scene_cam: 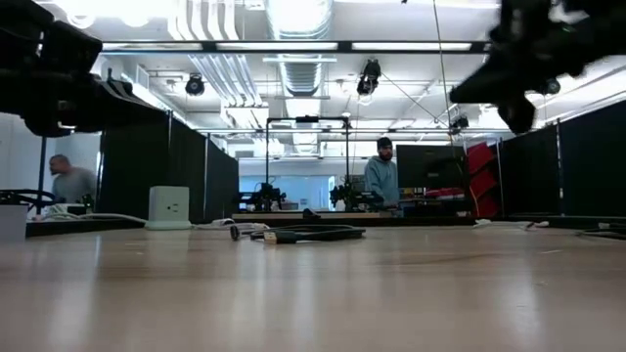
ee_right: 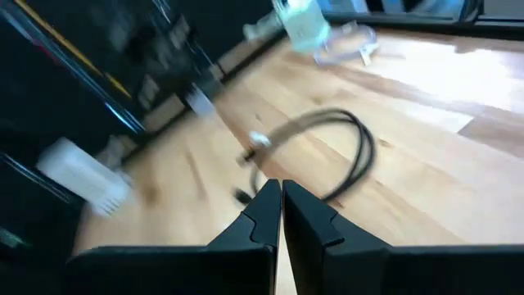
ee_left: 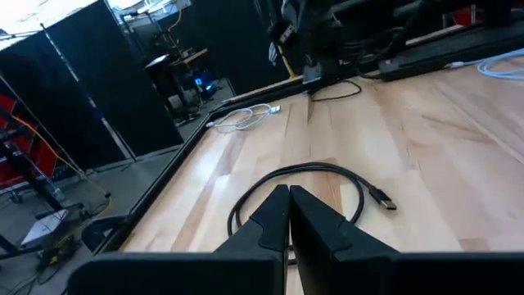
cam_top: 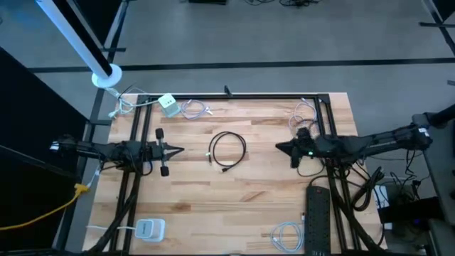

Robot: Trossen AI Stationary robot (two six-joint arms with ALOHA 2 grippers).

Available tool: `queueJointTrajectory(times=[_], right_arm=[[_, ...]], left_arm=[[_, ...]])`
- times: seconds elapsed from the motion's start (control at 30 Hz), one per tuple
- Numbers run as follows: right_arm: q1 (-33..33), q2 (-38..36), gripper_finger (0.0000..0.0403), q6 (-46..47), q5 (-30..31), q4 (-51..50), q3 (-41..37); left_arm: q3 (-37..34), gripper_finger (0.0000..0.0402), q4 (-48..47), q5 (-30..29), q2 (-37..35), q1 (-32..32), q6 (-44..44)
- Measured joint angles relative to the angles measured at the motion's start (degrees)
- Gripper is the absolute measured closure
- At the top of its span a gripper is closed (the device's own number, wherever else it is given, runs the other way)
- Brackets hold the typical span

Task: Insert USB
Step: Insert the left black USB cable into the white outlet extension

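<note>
Two grippers hover above the wooden table (cam_top: 234, 192), both with fingers pressed together and holding nothing: the left gripper (cam_top: 179, 150) at the left side, the right gripper (cam_top: 279, 146) at the right. Between them, near the table's middle, lies the coiled black USB cable (cam_top: 227, 150). A white charger block (cam_top: 169, 104) sits near the far edge.

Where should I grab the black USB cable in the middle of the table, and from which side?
Probably take the black cable just behind its plug, coming straight down. It lies flat in a loose loop, and the plug end pokes clear of the loop with bare wood around it. The left hand and right hand, both shut, flank the loop at similar distances.
</note>
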Motion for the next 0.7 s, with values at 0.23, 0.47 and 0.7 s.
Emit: queueJointTrajectory(times=[0.23,0.47,0.7], right_arm=[[0.01,31.02,0.0403,-13.47,-2.56,-4.05,24.23],[-0.07,54.14,0.0393,-20.63,-13.10,-10.54,43.59],[-0.17,66.12,0.0311,-29.73,-21.53,-19.35,54.70]], left_arm=[[0.00,0.0402,12.69,-1.08,0.11,0.04,-25.49],[6.81,0.0402,6.70,-1.97,1.73,0.04,-40.57],[21.29,0.0402,-14.78,-1.98,7.85,0.06,-40.57]])
